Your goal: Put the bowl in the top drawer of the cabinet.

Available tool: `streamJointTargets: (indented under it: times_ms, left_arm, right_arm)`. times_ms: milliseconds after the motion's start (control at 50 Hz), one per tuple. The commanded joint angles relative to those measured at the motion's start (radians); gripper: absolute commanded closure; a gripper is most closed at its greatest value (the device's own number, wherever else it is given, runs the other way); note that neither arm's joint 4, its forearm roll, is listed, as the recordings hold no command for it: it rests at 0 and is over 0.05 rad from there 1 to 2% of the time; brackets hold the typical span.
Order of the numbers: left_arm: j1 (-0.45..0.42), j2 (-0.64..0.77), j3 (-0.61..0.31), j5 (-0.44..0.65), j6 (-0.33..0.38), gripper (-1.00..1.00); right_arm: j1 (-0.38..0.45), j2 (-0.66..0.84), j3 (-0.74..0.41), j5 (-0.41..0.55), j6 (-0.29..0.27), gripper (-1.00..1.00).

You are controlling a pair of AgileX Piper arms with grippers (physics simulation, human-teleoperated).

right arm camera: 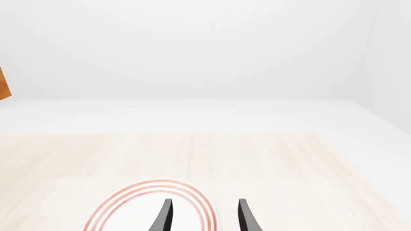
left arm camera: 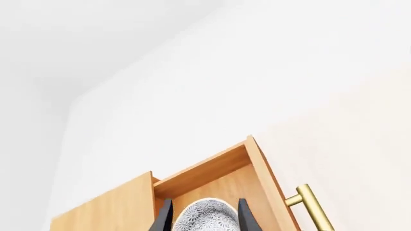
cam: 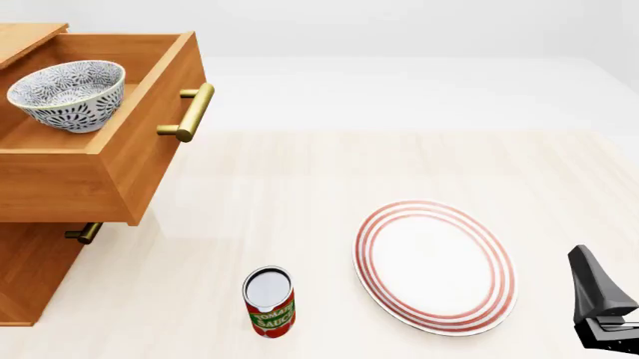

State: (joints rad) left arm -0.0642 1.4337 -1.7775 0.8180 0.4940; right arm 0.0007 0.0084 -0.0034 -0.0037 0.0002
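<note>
The speckled blue-grey bowl [cam: 68,93] sits inside the pulled-out top drawer [cam: 130,157] of the wooden cabinet [cam: 30,269] at the far left, with no gripper around it in the front view. The left wrist view looks at the bowl [left arm camera: 205,219] from outside the drawer [left arm camera: 212,171]. My left gripper [left arm camera: 205,200] is open, the bowl showing between and beyond its fingers; this arm is out of the front view. My right gripper [cam: 599,307] hangs open at the front right, empty, beside the plate.
A brass bar handle [cam: 190,112] juts from the drawer front towards the table's middle. The lower drawer's handle [cam: 88,232] shows beneath it. A red-ringed white plate [cam: 435,265] lies front right and a tomato sauce can [cam: 269,301] stands front centre.
</note>
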Motion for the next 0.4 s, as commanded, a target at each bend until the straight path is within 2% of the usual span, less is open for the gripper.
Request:
streamJointTargets:
  times_ms: [20, 120, 140, 220, 340, 400]
  left_arm:
    - [-0.019, 0.031, -0.185, 0.094, -0.02, -1.0]
    - [-0.019, 0.031, -0.211, 0.105, -0.013, -1.0]
    - [-0.018, 0.017, -0.164, 0.089, -0.017, -1.0]
    - [-0.015, -0.003, -0.095, 0.053, -0.007, -1.0]
    - [-0.016, 0.017, -0.201, 0.094, -0.013, -1.0]
    - [-0.016, 0.009, -0.225, 0.084, -0.007, -1.0]
  right_arm:
    - [0.0, 0.0, 0.0, 0.0, 0.0, -1.0]
    - [0.0, 0.0, 0.0, 0.0, 0.0, -1.0]
    - [0.0, 0.0, 0.0, 0.0, 0.0, -1.0]
    - [0.0, 0.0, 0.0, 0.0, 0.0, -1.0]
    - [0.0, 0.0, 0.0, 0.0, 0.0, -1.0]
    - [0.0, 0.0, 0.0, 0.0, 0.0, -1.0]
